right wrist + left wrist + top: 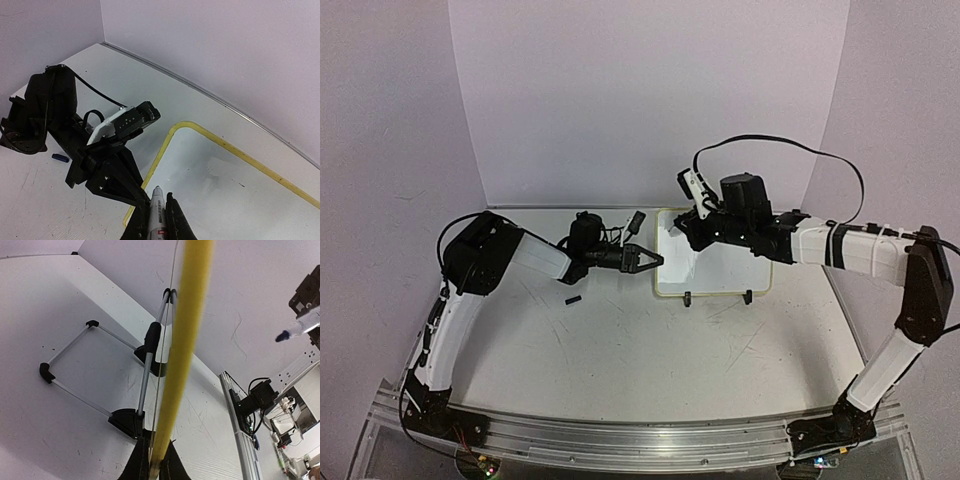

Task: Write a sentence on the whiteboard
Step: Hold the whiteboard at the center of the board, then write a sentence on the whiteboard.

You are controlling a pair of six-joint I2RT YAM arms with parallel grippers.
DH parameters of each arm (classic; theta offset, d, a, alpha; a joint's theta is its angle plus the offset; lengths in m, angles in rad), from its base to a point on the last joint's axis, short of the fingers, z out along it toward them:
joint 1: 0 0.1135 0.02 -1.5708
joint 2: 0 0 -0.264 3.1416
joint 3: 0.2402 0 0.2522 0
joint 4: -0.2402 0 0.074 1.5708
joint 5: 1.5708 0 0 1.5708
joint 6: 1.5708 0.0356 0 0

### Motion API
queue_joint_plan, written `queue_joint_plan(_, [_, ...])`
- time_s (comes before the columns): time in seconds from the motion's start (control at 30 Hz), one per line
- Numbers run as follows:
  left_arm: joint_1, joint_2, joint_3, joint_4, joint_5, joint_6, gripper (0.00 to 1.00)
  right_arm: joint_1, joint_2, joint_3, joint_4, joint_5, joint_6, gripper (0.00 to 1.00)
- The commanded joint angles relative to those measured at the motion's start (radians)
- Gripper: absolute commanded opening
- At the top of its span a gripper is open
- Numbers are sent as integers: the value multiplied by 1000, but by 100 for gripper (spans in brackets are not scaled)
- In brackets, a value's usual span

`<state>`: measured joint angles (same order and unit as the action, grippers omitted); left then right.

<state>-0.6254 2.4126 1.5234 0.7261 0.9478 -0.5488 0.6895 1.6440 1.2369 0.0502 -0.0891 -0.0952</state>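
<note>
The whiteboard [720, 262] with its yellow rim lies at the back middle of the table, two black clip feet on its near edge. My left gripper [653, 262] is shut on the board's left edge. In the left wrist view the yellow rim [186, 340] runs up from between the jaws of the left gripper [156, 446], beside a wire stand [142, 385]. My right gripper [159, 201] is shut on a white marker [157, 214] above the board's left part [225, 185]. The marker's blue tip [283, 335] is bare and hangs off the surface.
A small dark blue cap [573, 299] lies on the table left of the board, also in the right wrist view [59, 157]. Purple walls close in the back and sides. A metal rail [650, 440] runs along the near edge.
</note>
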Motion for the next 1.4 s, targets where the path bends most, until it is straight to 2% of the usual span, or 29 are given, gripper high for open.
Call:
queue_joint_plan(0.0, [-2, 22, 32, 37, 27, 0, 2, -4, 21, 46, 57, 30, -69, 0])
queue_joint_plan(0.2, [-2, 8, 1, 28, 29, 25, 0, -3, 39, 58, 72, 33, -72, 0])
queue_joint_plan(0.37, [-2, -18, -68, 15, 14, 123, 0, -2, 0, 10, 109, -16, -66, 0])
queue_joint_plan(0.63, [-2, -37, -102, -38, -1, 245, 0, -2, -22, -26, 141, -5, -69, 0])
queue_joint_plan(1.17, [-5, -57, -95, -111, -29, 303, 0, -16, 59, 41, 151, 57, -33, 0])
queue_joint_plan(1.37, [-6, -58, -89, -125, -36, 314, 0, -27, 87, 65, 149, 33, -21, 0])
